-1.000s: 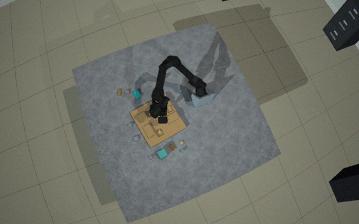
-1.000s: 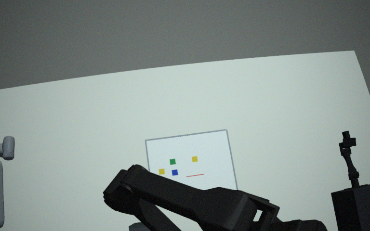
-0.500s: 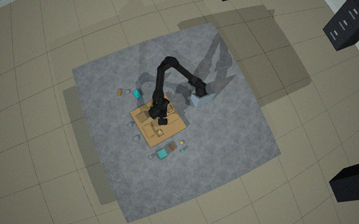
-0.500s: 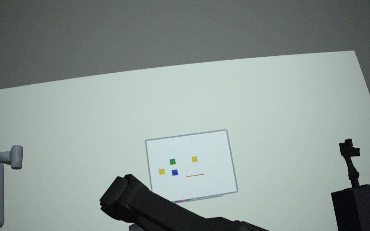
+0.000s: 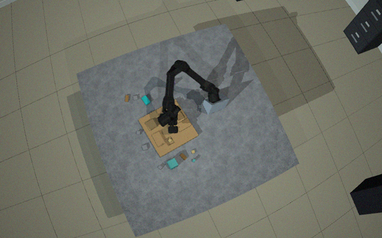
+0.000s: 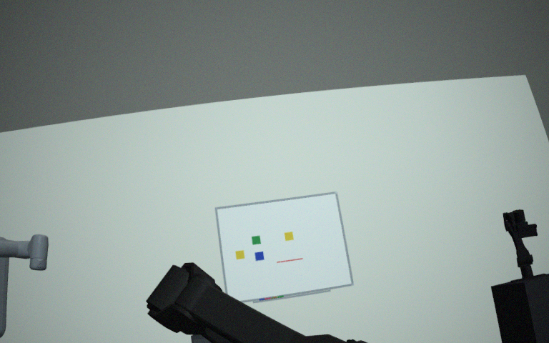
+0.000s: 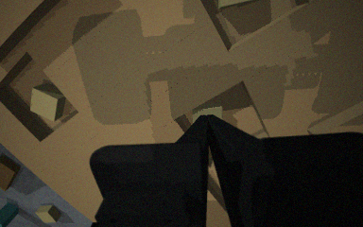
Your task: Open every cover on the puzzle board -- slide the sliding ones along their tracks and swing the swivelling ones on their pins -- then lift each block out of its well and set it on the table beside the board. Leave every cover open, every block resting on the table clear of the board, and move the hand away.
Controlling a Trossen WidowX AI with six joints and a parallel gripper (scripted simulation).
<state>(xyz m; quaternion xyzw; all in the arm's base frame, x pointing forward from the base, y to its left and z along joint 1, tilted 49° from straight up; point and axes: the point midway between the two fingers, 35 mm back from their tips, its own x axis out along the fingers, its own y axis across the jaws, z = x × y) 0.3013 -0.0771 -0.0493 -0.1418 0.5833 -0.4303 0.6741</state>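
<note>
The tan puzzle board (image 5: 186,136) (image 7: 61,153) lies on the grey table. My gripper (image 5: 172,129) (image 7: 206,121) is shut with nothing between its fingers and hangs low over the middle of the board. In the wrist view its tips point at a small pale yellow block (image 7: 208,112) in a well just beyond them. Another pale block (image 7: 46,101) (image 5: 170,140) sits in an uncovered well to the left. A third block (image 7: 234,3) shows at the top edge. Flat covers lie across the board in shadow; I cannot tell how each one stands.
Loose blocks lie on the table around the board: a teal one (image 5: 146,99), a brown one (image 5: 127,98), a larger teal one (image 5: 172,163), and small ones (image 7: 47,214) (image 7: 7,173) near the board's edge. The arm's base (image 5: 214,105) stands behind the board. The exterior view shows an arm link (image 6: 202,307), a wall with a whiteboard, and parts of other arms at the left and right edges.
</note>
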